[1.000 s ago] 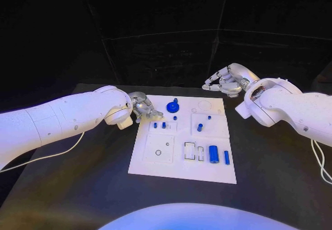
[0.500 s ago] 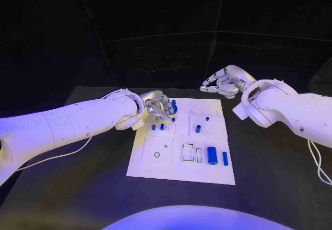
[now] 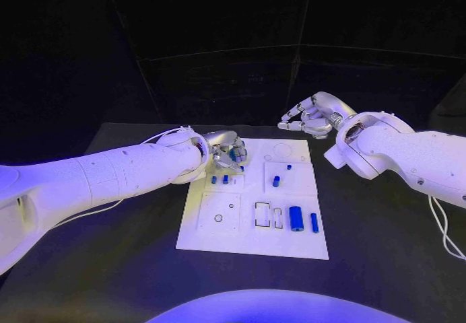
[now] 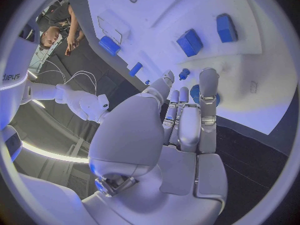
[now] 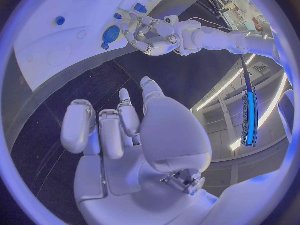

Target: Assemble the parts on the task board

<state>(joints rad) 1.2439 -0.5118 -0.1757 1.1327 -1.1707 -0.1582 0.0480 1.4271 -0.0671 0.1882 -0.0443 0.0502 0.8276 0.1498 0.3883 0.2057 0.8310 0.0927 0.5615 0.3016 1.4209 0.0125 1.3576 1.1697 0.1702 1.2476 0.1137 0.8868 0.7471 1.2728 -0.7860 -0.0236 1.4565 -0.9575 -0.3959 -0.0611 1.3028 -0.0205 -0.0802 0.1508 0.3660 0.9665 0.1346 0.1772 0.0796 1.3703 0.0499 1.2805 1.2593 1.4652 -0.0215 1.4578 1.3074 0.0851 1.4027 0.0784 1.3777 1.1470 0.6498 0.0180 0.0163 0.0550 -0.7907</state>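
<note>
1. Head view: white task board (image 3: 254, 237) flat on the black table (image 3: 107, 262), centre of the frame, long side running away from the camera.
2. Left hand (image 3: 226, 152) over the board's upper left corner, just left of the frame's centre, fingers curled downward toward the plate.
3. Directly under those fingers, a round blue part (image 4: 195, 93), seen in the left wrist view beyond the fingertips (image 4: 208, 78); touching or merely hovering above it, cannot tell. Grip on anything also cannot be told from these pictures.
4. Same round blue part (image 5: 111, 34) seen in the right wrist view, lying on the board just beside the left hand (image 5: 150, 34), near the upper left of that circle.
5. Right hand (image 3: 311, 118) up off the board, upper right of centre in the head view, past the board's far edge; fingers loosely bent and apart, nothing between them.
6. Right wrist view: own fingers (image 5: 100, 127) parted, hanging over dark table, empty.
7. Two small blue pegs (image 3: 219, 179) side by side in the board's left column, just below the left hand.
8. One upright blue peg (image 3: 276, 180) in the right-hand square panel, with a tiny blue peg (image 3: 288, 165) above it.
9. Fat blue cylinder (image 3: 296, 218) and a thin blue bar (image 3: 314, 222) lying side by side at the board's lower right, next to two outlined rectangular slots (image 3: 263, 213).
</note>
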